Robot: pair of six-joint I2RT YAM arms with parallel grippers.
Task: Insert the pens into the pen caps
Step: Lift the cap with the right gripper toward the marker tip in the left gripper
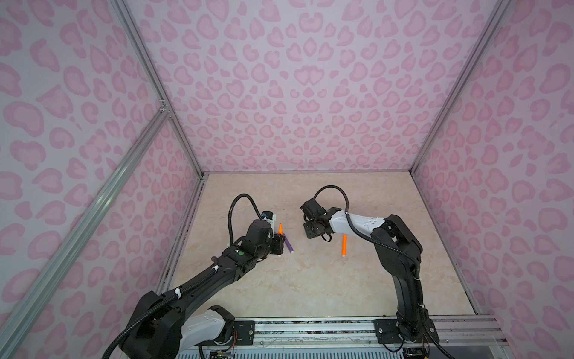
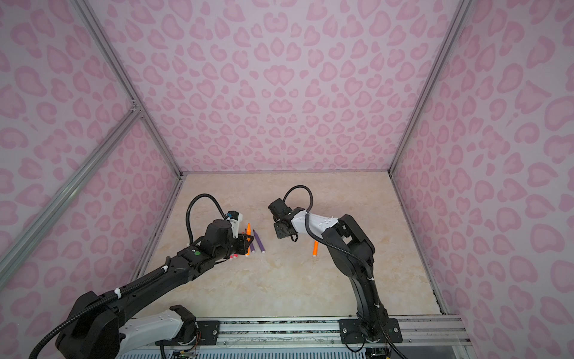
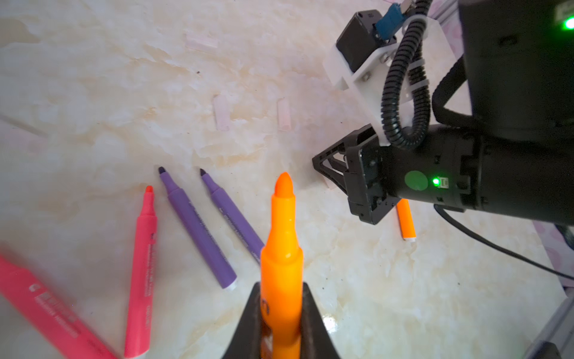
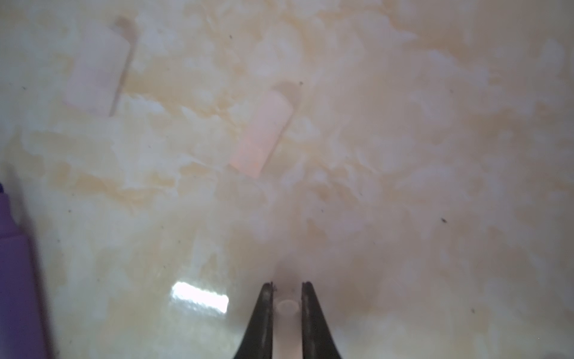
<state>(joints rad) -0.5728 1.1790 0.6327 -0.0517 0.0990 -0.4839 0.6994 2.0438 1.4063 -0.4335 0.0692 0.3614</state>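
Pens first: one orange pen (image 3: pixel 282 242) is in a grip, the other five lie flat. Biggest thing here is the beige table (image 1: pixel 310 289), with plenty of bare ground on the near side, and all the work is happening mid-table, well apart from every edge.

Now the left gripper (image 3: pixel 281 307): it's pinching the orange pen on its barrel, jaws tight on both sides. The front half and pointed tip run out ahead of the jaws, and that hold looks made for aiming the tip into a cap.

Across from it, the right gripper (image 4: pixel 287 289) has its jaws pressed onto a cap (image 4: pixel 286 310). The clear tube lies lengthwise between them, with a round end showing near the fingertips. Open end or closed end, I cannot tell, nor whether it is off the table.

Between the two sets of jaws the lane is bare, so there's good room to bring tip and cap together.

Beside the left jaws, two purple pens (image 3: pixel 198 230) and two pink pens (image 3: pixel 144 273) lie fanned out, tips pointing away. A spare orange pen (image 1: pixel 344 245) lies behind the right jaws, under that wrist.

Smallest of all are two loose caps (image 4: pixel 262 132) ahead of the right jaws, faint and clear of the grip.
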